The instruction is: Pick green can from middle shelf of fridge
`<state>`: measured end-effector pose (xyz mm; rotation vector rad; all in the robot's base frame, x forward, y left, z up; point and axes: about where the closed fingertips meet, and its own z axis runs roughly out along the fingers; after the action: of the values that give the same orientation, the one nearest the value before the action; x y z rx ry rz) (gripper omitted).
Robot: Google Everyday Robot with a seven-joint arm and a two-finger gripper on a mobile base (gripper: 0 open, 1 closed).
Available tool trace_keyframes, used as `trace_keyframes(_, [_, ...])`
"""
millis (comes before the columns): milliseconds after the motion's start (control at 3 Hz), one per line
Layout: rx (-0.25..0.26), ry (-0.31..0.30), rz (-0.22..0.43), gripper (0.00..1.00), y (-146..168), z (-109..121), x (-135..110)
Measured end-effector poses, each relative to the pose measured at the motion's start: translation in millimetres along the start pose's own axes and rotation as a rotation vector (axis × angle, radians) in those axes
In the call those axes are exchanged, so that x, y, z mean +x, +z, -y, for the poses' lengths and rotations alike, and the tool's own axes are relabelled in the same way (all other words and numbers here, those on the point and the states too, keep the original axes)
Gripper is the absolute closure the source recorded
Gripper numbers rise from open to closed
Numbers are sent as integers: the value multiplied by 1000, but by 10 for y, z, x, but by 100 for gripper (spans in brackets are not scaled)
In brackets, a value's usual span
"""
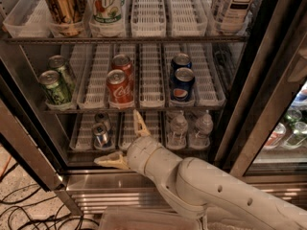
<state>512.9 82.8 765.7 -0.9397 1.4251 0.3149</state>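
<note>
The fridge stands open in front of me. Two green cans stand one behind the other in the leftmost lane of the middle shelf; the front green can is nearest, the second is behind it. My gripper is open and empty, with one cream finger pointing up in front of the lower shelf and the other pointing left. It is below and to the right of the green cans, apart from them.
Two red cola cans and two blue Pepsi cans share the middle shelf. The top shelf holds a gold can, a tall can and a tea bottle. The lower shelf holds silver cans and water bottles. Cables lie on the floor at left.
</note>
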Motion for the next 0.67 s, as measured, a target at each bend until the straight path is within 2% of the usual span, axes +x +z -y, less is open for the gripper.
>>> trace_keyframes(333, [27, 12, -20, 0, 7, 64, 91])
trace_keyframes(667, [26, 11, -19, 0, 8, 60, 86])
